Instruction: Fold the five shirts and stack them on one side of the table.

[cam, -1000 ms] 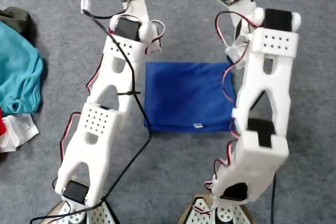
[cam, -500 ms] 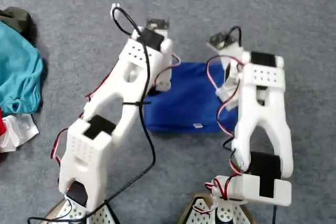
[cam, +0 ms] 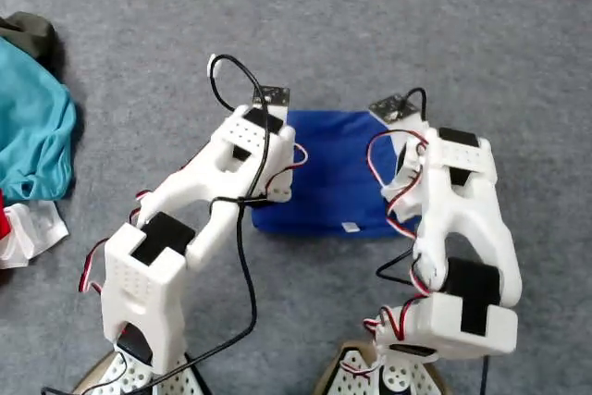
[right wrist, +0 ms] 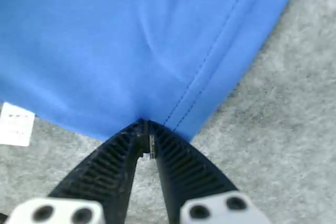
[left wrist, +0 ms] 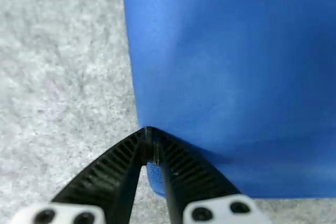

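We're seeing grey table (cam: 518,62) w/ folded blue shirt (cam: 338,168) lying flat at centre, betw. both arms | teal shirt (cam: 32,127) heaping at table's left edge, well apart | left gripper (left wrist: 148,142) pressing down on blue shirt's left edge, jaws closed | right gripper (right wrist: 145,137) pressing down on it near its front right corner, jaws closed too.

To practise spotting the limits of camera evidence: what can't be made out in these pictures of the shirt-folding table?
- High view: side edges of the blue shirt, under the left arm and right arm.
- High view: the shirt pile, cut off by the picture's edge; its count is unclear.
- Right wrist view: whether the right gripper pinches cloth; its shut fingertips cover the hem.
- Right wrist view: print on the white tag, too small.
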